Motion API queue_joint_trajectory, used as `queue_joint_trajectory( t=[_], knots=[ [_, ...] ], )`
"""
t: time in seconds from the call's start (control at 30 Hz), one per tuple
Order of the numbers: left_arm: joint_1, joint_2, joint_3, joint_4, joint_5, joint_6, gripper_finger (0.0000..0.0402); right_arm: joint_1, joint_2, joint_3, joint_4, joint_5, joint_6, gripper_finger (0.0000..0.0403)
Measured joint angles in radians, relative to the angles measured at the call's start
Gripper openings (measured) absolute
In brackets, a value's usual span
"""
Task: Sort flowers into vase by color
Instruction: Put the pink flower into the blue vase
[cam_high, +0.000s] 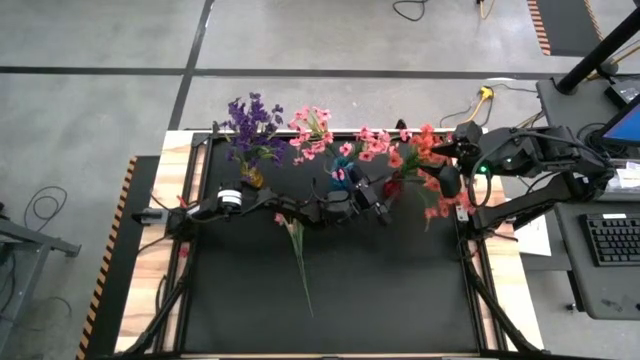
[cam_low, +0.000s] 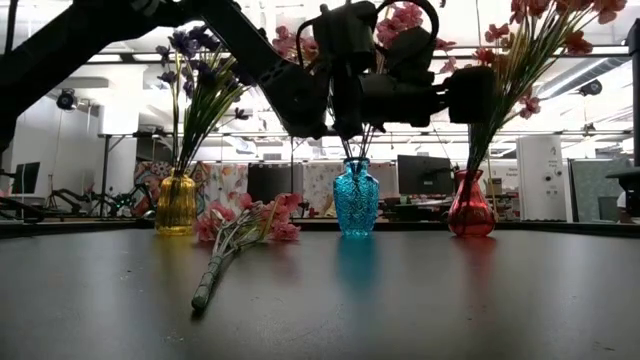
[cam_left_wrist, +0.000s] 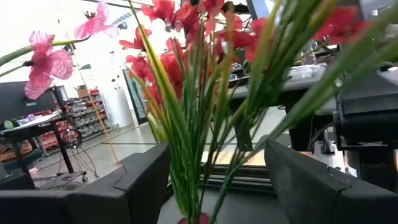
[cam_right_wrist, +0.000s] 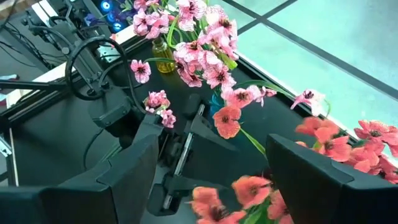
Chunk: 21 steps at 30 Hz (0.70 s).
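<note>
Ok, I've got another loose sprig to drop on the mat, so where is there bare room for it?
The near part of the black mat is free, right of the loose pink sprig. The far edge is crowded: yellow vase, blue vase and red vase, with the left hand and right hand over them.

vases: glossy glass | table: matt black | pincer: matt plastic

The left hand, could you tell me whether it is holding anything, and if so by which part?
Nothing is held. The left hand stands open around the green stems of the coral-red flowers, its fingers clear of them.
</note>
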Motion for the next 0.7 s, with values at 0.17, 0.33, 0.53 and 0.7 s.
queue_joint_trajectory(
  t=[0.17,0.33,0.53,0.7],
  knots=[
    [-0.006,0.0,0.0,-0.035,0.002,-0.013,0.0247,0.0,0.0,0.0,0.0,0.0,-0.02,0.0293],
    [-0.032,0.0,0.0,-0.045,0.001,-0.011,0.0247,0.0,0.0,0.001,0.007,-0.051,-0.017,0.0294],
    [-0.048,0.0,0.0,-0.075,0.007,0.018,0.0247,0.0,0.005,0.025,0.012,-0.046,-0.037,0.0286],
    [-0.116,-0.009,-0.001,-0.146,0.006,0.028,0.0247,0.0,0.007,0.044,0.014,-0.059,-0.053,0.0288]
  ],
)
